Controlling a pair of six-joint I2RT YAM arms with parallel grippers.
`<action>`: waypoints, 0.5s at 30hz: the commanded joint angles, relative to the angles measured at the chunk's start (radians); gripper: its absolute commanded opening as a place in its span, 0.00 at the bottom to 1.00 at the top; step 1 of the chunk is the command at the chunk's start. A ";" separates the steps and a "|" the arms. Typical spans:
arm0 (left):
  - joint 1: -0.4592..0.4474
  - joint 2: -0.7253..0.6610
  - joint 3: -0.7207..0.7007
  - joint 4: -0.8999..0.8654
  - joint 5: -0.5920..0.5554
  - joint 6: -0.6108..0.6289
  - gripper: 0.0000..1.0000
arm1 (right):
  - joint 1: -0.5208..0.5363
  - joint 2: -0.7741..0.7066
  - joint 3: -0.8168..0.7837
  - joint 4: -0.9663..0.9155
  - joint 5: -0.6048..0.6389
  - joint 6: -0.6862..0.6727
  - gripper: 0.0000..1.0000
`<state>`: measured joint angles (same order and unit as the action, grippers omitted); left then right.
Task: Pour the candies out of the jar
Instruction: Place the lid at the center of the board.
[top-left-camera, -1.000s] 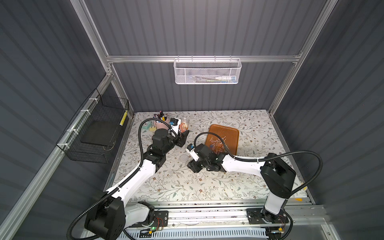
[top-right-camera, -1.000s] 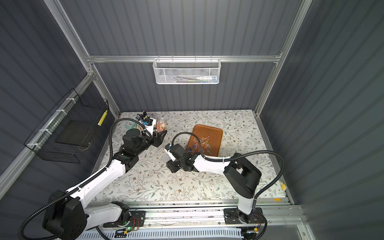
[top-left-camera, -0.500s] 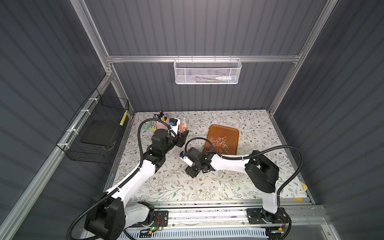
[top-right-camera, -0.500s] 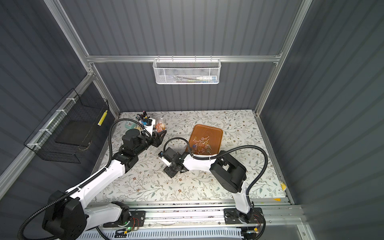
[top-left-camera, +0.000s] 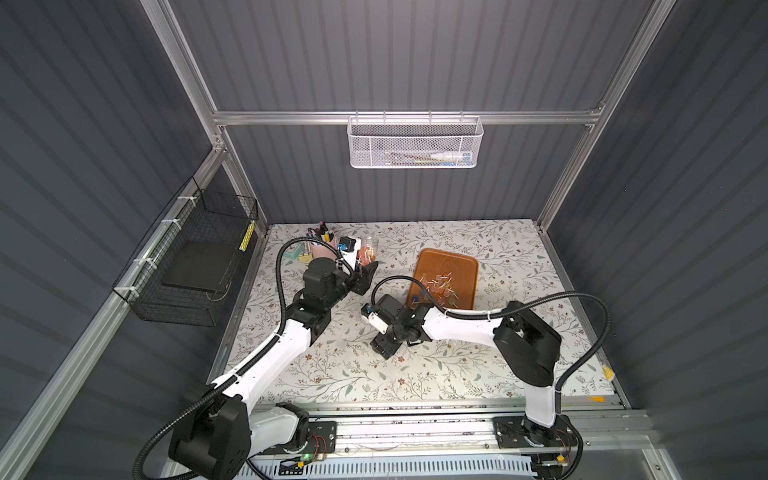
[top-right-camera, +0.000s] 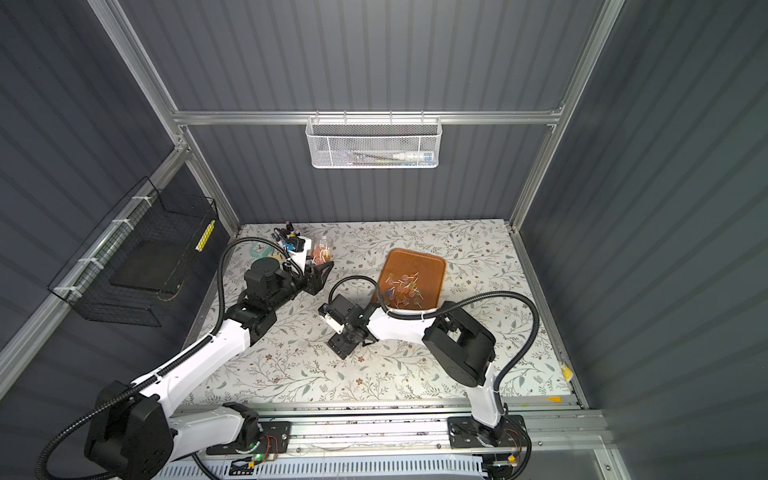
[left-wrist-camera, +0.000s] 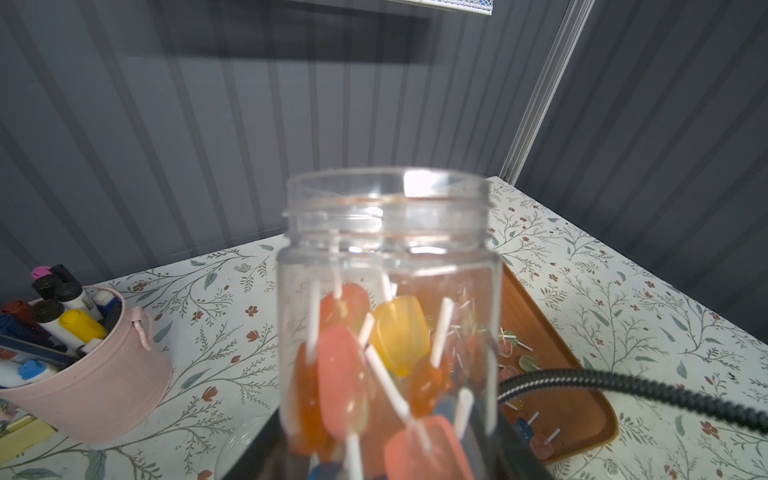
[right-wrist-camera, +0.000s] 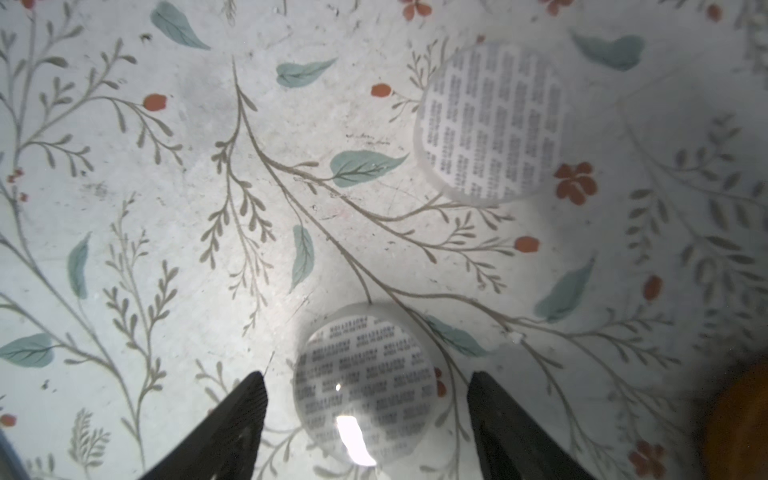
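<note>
The flowered table (top-left-camera: 457, 365) is carrying a brown tray (top-left-camera: 467, 266), where some candies (top-left-camera: 438, 286) are lying. The left gripper (top-left-camera: 365, 274) is clamping the clear jar (left-wrist-camera: 386, 257) tightly beside a pink bucket (left-wrist-camera: 95, 374), mouth up and uncovered, with more candies standing inside. The right gripper (right-wrist-camera: 365, 376) is hovering with its jaws spread around a clear disc (right-wrist-camera: 361, 399), gripping nothing.

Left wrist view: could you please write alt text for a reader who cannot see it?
A clear, lidless jar, upright and close to the camera, holds orange, pink and yellow lollipops. Behind it on the floral table are a pink bucket of markers and a brown tray with more scattered lollipops.
</note>
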<state>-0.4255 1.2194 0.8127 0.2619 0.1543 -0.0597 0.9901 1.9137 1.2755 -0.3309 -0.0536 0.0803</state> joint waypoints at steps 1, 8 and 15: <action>0.005 0.002 0.057 -0.011 0.059 0.007 0.00 | -0.068 -0.153 -0.049 0.005 -0.025 0.063 0.86; -0.016 0.114 0.206 -0.216 0.163 0.050 0.00 | -0.280 -0.421 -0.181 -0.015 0.038 0.110 0.99; -0.112 0.369 0.503 -0.575 0.168 0.202 0.00 | -0.478 -0.570 -0.282 0.023 0.150 0.133 0.99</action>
<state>-0.5125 1.5246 1.2125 -0.1223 0.2852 0.0570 0.5488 1.3708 1.0267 -0.3119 0.0360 0.1898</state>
